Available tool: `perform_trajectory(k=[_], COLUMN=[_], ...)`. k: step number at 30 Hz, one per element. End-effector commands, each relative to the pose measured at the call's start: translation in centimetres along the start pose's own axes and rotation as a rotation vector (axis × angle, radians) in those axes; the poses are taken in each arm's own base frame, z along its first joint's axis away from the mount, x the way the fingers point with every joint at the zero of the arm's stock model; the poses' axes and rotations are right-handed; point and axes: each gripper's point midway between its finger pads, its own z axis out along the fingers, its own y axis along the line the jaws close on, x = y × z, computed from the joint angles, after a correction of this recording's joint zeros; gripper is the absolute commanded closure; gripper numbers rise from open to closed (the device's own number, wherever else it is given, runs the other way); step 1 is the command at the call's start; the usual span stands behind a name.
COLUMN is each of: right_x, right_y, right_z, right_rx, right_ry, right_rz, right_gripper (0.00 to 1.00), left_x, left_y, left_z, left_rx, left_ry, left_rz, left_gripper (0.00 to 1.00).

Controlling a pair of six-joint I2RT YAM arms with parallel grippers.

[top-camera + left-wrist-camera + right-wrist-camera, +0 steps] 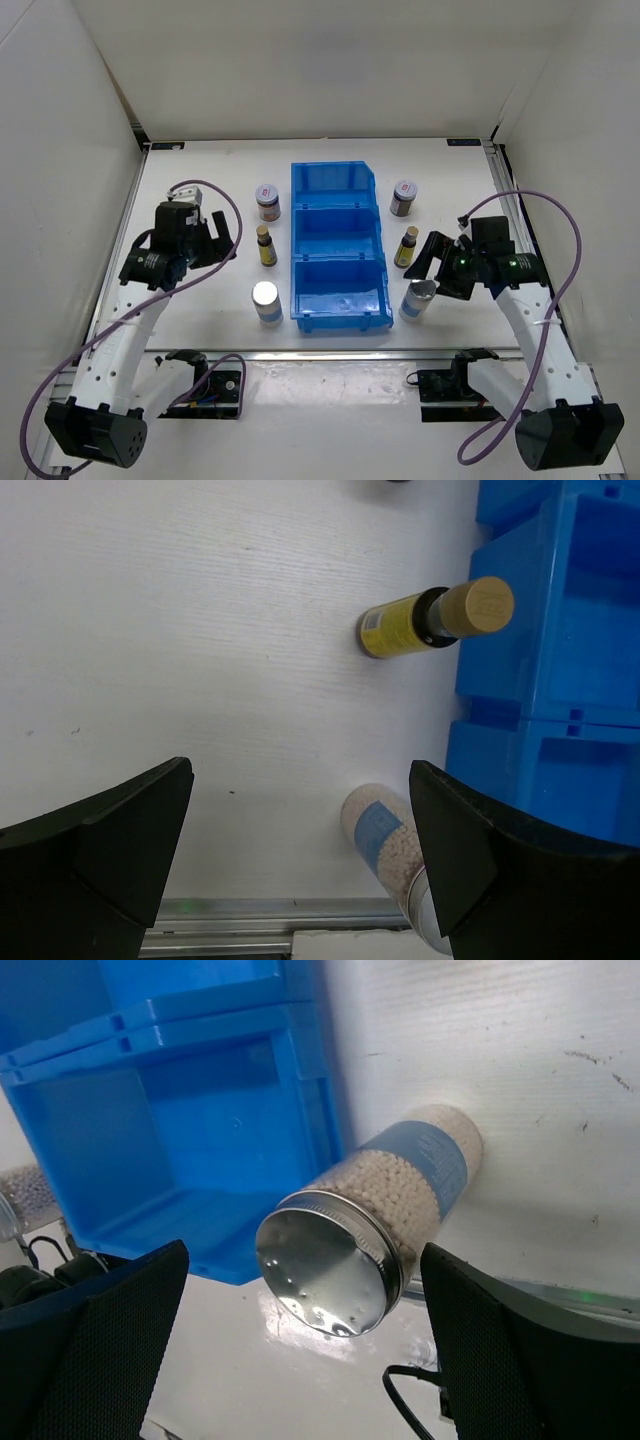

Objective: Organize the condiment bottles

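Your right gripper (pixel 305 1255) hangs spread wide over the silver-capped white-blue bottle (pixel 400 1190) by the table's (pixel 200 180) near edge. Your left gripper (pixel 300 780) gapes wide too.

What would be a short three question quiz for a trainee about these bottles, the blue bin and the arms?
1. True or false: the bin already holds a bottle.
2. How many bottles stand on each side of the bin? A) two and four B) three and three C) one and five
3. What colour is the cap of the bottle beside the open right gripper?

Key: 1 false, all three compartments are empty; 2 B; 3 silver.
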Motion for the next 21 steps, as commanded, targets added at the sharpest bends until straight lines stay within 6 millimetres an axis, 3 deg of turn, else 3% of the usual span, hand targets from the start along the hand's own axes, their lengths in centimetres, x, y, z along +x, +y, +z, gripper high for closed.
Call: perform_trajectory(k=[1, 11, 21], right_x=[0.7, 1.4, 1.9], right_y=[-0.2, 0.0, -0.8], right_z=[0.1, 1.0, 1.9], right_rx=[0.027, 0.124, 0.207], right_ry=[0.019, 0.028, 0.047], right_rz=[-0.007, -0.07, -0.096], right_gripper=[0.0, 0.0, 0.04], left_x=[1.0, 2.2, 2.6], left_y=[0.5, -1.7, -2.1], left_z=[0.3, 0.7, 1.1], left_rx=[-0.049, -0.019, -0.03], left_ry=[0.033, 0.08, 0.09], left_rz=[-0.002, 0.067, 0.087], left_gripper=[0.0, 0.0, 0.0])
